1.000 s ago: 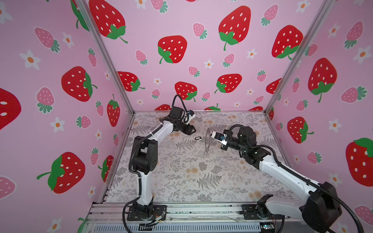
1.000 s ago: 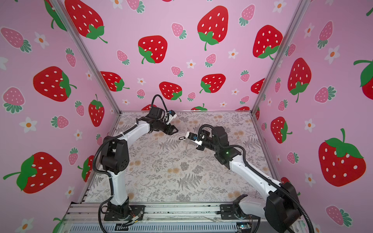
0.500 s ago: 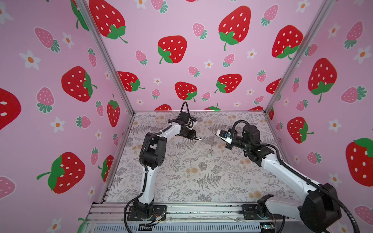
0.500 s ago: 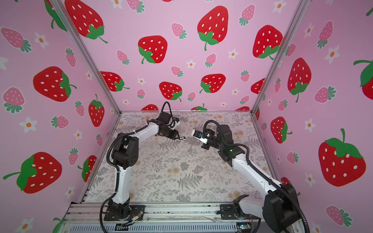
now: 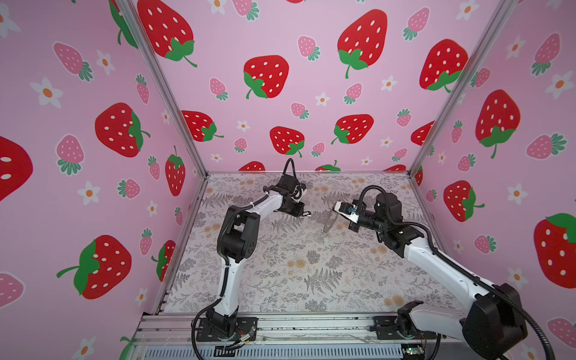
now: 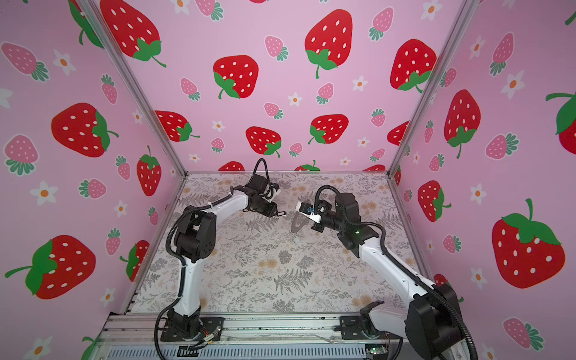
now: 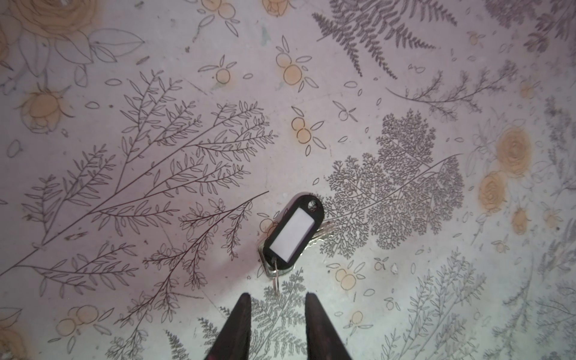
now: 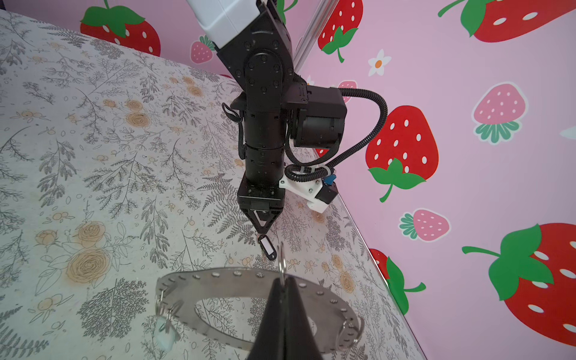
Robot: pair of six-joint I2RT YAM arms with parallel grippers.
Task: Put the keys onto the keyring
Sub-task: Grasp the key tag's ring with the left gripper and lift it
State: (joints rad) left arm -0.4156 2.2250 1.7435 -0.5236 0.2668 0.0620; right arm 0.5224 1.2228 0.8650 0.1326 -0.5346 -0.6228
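left end effector (image 7: 277,296) lower, jaws seemingly narrower

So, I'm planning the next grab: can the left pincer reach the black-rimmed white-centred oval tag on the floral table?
Probably yes: the left pincer hangs open just short of the black-rimmed white-centred oval tag, with nothing between them.

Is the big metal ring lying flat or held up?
Held up. The right fingers are shut on the keyring at its rim, and in a top view the keyring stands steeply tilted, not flat.

Pink strawberry-print walls (image 5: 280,46) around a grey fern-and-flower tabletop (image 5: 296,280).
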